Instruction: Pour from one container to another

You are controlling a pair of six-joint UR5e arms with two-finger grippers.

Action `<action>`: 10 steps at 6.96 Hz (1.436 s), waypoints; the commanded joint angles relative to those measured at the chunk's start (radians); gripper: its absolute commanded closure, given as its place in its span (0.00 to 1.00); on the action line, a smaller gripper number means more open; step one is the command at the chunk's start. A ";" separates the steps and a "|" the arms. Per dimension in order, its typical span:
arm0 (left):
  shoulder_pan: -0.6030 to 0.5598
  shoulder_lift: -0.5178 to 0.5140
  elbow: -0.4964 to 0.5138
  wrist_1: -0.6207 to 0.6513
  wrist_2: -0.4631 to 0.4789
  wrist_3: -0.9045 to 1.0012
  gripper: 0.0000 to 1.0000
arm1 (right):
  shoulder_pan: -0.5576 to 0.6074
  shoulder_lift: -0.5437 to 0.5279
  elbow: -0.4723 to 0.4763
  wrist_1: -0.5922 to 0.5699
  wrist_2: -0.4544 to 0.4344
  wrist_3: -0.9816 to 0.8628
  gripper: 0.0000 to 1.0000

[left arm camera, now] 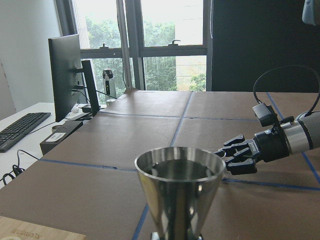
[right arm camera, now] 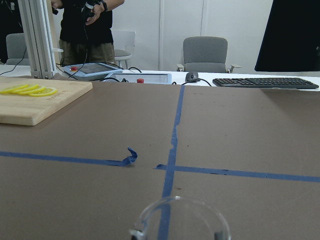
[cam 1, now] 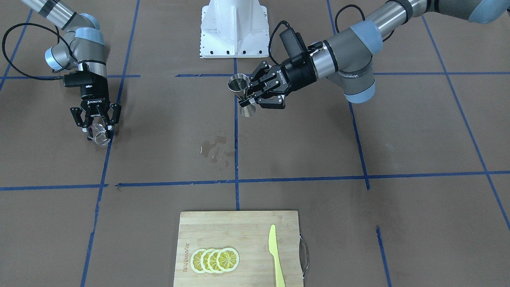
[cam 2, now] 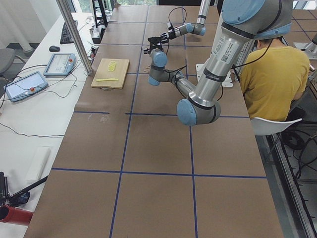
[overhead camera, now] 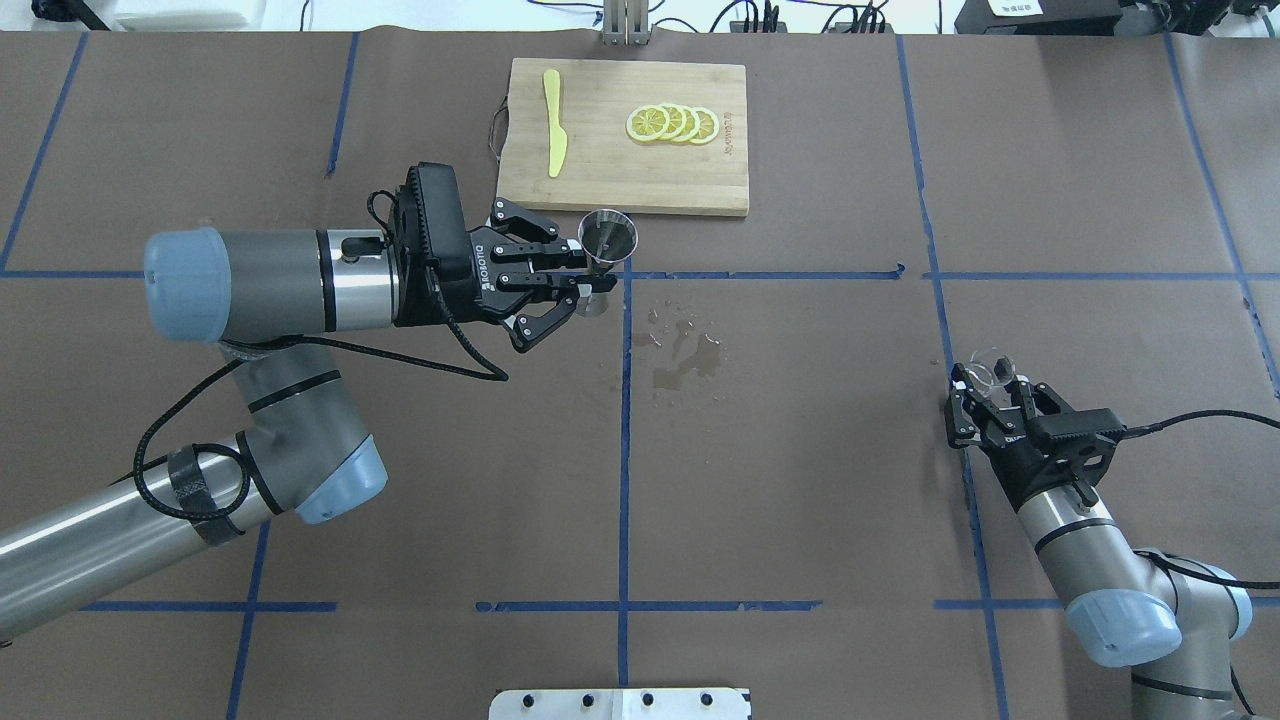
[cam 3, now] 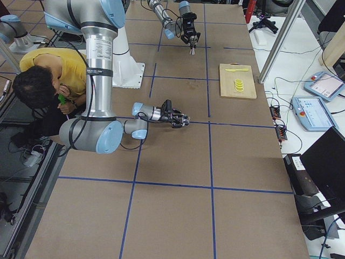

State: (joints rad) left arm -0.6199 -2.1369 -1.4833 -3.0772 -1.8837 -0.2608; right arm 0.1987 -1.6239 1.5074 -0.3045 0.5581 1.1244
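You have the left pincer (cam 1: 246,97) closed on the narrow waist of the steel jigger (cam 1: 239,85). It is held upright near the middle tape cross of the worktop (cam 1: 418,131), close to a wet patch (cam 1: 215,151). Your right pincer (cam 1: 96,126) points mostly sideways and grips the clear glass cup (cam 1: 99,136) between its fingers, out on the robot's right side, well apart from the jigger.

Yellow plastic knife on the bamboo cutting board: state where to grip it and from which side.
Probably best: take the pale yellow plastic knife by its straight handle, the end farthest from the robot, coming straight down from above and closing across its width. It lies flat on the bamboo cutting board, so no side leaves room beneath it; the lemon slices lie well apart.
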 commanded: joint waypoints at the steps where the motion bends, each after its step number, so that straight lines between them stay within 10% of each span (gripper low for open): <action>1: -0.001 -0.001 0.000 0.000 0.000 0.000 1.00 | -0.007 0.001 -0.001 0.001 -0.007 -0.002 0.37; 3: -0.003 0.000 0.000 0.000 0.000 0.000 1.00 | -0.009 0.001 -0.001 0.001 -0.007 -0.002 0.31; 4: -0.003 -0.001 0.000 0.002 0.002 0.000 1.00 | -0.009 0.006 -0.001 0.001 -0.007 -0.002 0.00; 10: -0.004 -0.002 0.000 0.000 0.002 0.000 1.00 | 0.084 0.012 0.157 0.094 0.033 -0.296 0.00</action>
State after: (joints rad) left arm -0.6243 -2.1390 -1.4833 -3.0760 -1.8822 -0.2608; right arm 0.2288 -1.6116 1.6315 -0.2120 0.5221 0.8800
